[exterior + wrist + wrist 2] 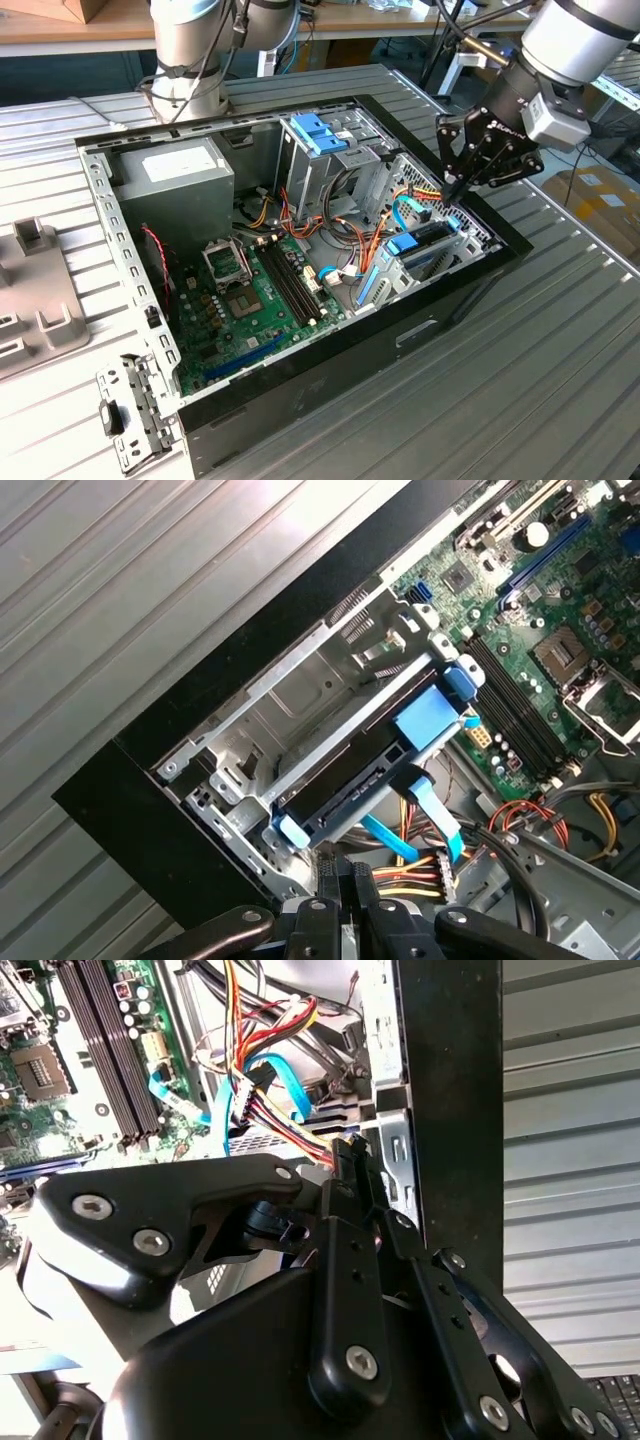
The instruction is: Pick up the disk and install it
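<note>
The disk (428, 243) is a flat dark drive in a bright blue carrier. It lies in the metal drive bay (300, 695) at the corner of the open computer case on the exterior view's right. In the first wrist view the disk (370, 770) lies level in the bay, with a blue tab at each end. My gripper (452, 190) hovers just above the cabled end of the disk with its fingers closed on the coloured power cables. In both wrist views the gripper (343, 865) (348, 1150) tips sit around the bundle of coloured cables (270, 1110).
The case holds a green motherboard (250, 300), a grey power-supply box (170, 175) and a light-blue latch block (320, 135). Its black wall (450, 300) rises close under the gripper. A loose metal bracket (130, 415) and a grey fixture (35, 290) lie on the ribbed table. A second arm's base (190, 60) stands behind.
</note>
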`<action>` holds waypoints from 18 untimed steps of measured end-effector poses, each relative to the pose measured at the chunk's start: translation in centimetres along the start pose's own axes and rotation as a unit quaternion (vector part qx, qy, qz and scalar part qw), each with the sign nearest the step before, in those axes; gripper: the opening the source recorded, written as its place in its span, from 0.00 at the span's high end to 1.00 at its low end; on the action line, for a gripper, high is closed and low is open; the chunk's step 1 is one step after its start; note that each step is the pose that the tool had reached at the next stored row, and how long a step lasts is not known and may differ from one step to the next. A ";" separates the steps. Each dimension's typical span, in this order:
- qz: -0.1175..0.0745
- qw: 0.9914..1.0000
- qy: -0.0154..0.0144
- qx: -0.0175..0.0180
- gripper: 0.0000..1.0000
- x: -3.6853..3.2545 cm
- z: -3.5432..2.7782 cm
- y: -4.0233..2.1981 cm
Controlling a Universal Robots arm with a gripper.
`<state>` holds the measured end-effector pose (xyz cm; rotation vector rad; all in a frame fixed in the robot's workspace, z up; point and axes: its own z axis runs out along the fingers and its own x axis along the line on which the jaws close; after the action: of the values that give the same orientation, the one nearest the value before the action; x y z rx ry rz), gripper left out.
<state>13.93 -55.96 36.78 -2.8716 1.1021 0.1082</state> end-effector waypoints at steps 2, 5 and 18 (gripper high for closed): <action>0.000 1.000 0.000 0.000 0.83 -0.01 0.03 0.21; 0.001 1.000 0.000 0.000 0.83 -0.05 0.09 0.45; 0.008 1.000 0.000 0.001 0.83 -0.64 0.63 1.48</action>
<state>12.44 -56.57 36.17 -2.8624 1.1246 0.1073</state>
